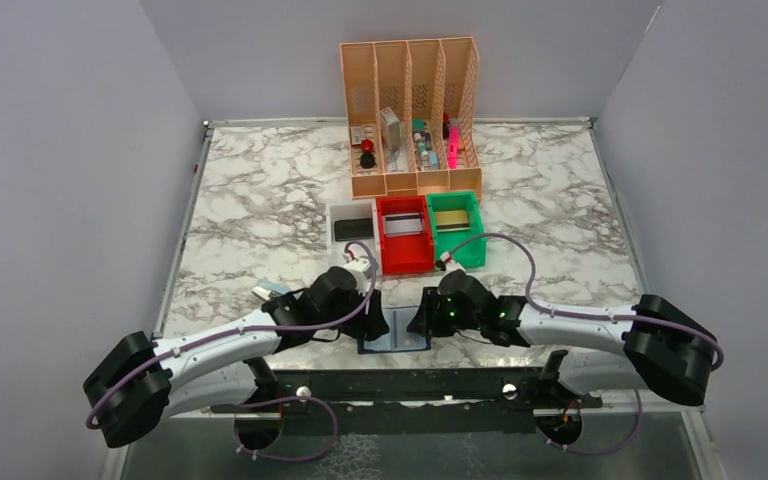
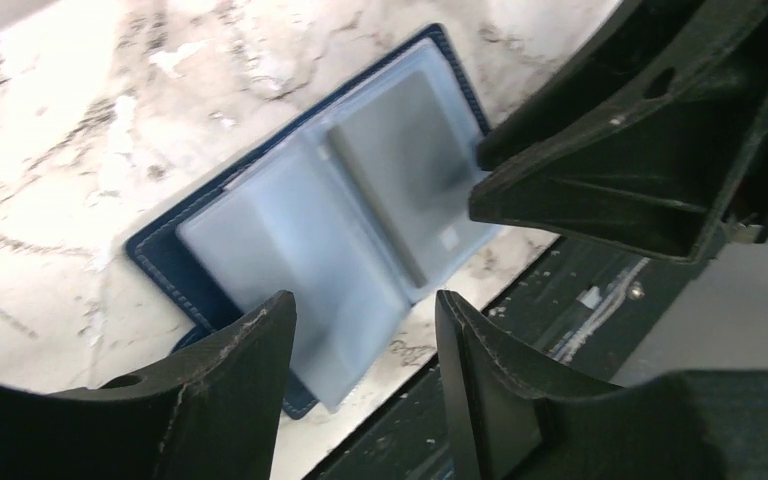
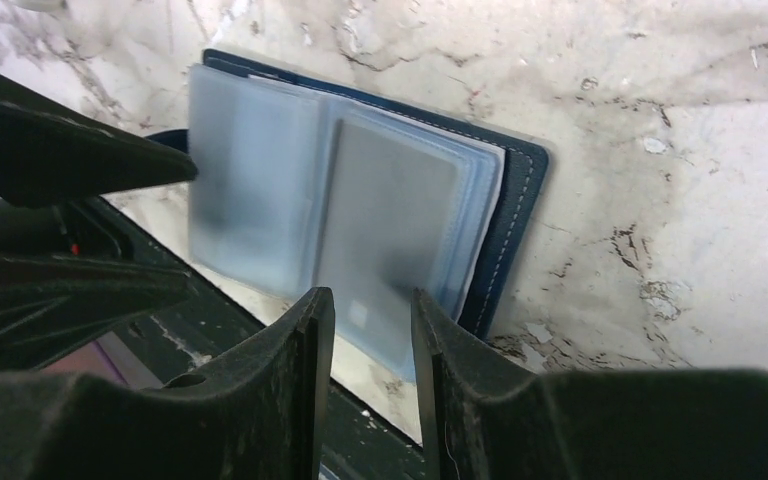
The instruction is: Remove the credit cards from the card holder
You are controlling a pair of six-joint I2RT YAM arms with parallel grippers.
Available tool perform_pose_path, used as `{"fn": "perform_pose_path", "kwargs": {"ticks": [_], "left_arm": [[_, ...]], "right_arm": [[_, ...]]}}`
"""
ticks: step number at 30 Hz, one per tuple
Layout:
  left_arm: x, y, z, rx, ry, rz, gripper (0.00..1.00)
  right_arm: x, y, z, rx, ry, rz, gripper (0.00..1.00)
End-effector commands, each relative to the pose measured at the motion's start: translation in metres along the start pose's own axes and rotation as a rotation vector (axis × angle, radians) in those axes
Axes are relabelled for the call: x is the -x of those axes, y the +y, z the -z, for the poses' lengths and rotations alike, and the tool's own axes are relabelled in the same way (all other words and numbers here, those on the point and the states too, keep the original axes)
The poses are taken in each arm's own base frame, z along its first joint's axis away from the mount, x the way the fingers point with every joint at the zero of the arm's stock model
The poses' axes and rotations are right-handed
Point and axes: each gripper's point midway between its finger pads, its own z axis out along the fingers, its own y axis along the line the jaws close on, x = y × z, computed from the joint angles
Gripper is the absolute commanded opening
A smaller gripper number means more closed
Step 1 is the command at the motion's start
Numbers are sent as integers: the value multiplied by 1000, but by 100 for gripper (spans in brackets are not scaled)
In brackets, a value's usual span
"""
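Dark navy-blue hinged card holder (image 2: 320, 210) with cloudy see-through plastic pockets is lying open, pockets up, on the white-and-grey marbled table (image 1: 260, 200). It is sitting right at the near edge, midway between the two arms. That spot likely puts it within easy reach of both.

A flat grey credit card (image 3: 390, 210) is showing through the pocket nearest the blue cover. Judgement: at least this one is waiting to be drawn out.

The left gripper (image 2: 362, 310) is hovering over the lower corner of the other clear leaf. Its black fingers are standing well apart and gripping nothing. The right gripper (image 3: 370, 300) is sitting at the lower edge of the card-bearing pocket. Its fingers are apart too, with a narrower gap, and nothing is pinched. In each wrist view, one finger of the opposite gripper is meeting the outer leaf edge. I cannot tell whether it is touching or just above. Probable reason for the pairing: one side steadying the holder while the other works at a pocket mouth.

Further back, three small plastic bins are standing in a row, apparently one per colour:
- The white bin (image 1: 332, 232) is holding a black card (image 1: 352, 228).
- The red bin (image 1: 405, 257) is holding a silver-grey card (image 1: 404, 225).
- The green bin (image 1: 460, 252) is holding a gold card (image 1: 451, 219).

Behind them is standing a tall orange slotted file rack (image 1: 410, 100).
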Motion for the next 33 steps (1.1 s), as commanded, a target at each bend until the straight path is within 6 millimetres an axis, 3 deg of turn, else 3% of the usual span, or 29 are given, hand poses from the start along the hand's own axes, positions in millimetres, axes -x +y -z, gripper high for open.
{"fn": "perform_pose_path", "kwargs": {"ticks": [1,9,17,23,27,33], "left_arm": [[1,17,4,123,0,30,58],[-18,31,-2,170,59,43,58],[-25,33,-4,165,66,44,45],[-27,33,-3,161,63,45,36],[-27,32,-3,155,63,42,30],[-27,29,-4,138,59,35,28]], "right_arm": [[-4,-5,-6,-38,20,-23,39],[-10,-11,-14,-64,47,-29,39],[-1,-17,-11,-121,11,-50,40],[-8,-15,-14,-106,50,-33,40],[-10,0,-18,-34,71,-30,39],[3,34,-13,115,37,-30,39]]}}
